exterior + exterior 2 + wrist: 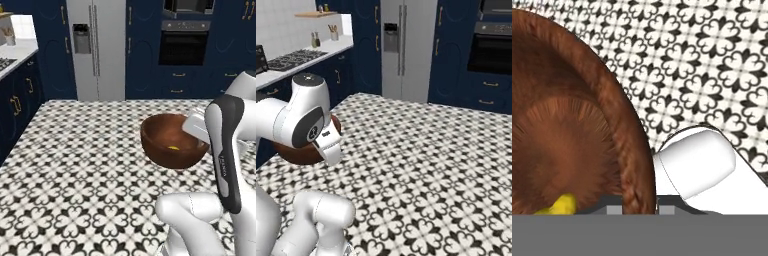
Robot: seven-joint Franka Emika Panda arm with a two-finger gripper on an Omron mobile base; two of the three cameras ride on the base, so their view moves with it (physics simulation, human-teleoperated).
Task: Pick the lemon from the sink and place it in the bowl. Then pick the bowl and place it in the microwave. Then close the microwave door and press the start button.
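Patterned black-and-white tiled floor underfoot, dark blue cabinets (pixel 50 50) and a steel fridge (pixel 97 45) behind. Fingertips hidden at the bottom edge of the hand view, straddling the rim of the bowl (pixel 577 130); spread of the jaws impossible to tell, but clamped on the rim. Gripper (pixel 197 131) low at the right-hand rim of the bowl in the left base view, mostly covered by the arm's own dark-striped link. Inside the reddish-brown bowl (pixel 167 142), the lemon (pixel 173 148) lying on the bottom, a small yellow sliver; in the hand view the lemon (pixel 559 205) low and close to the near wall, partly cut off. Bowl held upright above the floor, nothing else in it. From the right base view, only a brown slice of the bowl (pixel 301 152) showing behind the white arm. Farther back, a wall oven (pixel 184 42) set into the cabinets, and a side counter (pixel 301 57) with a cooktop.
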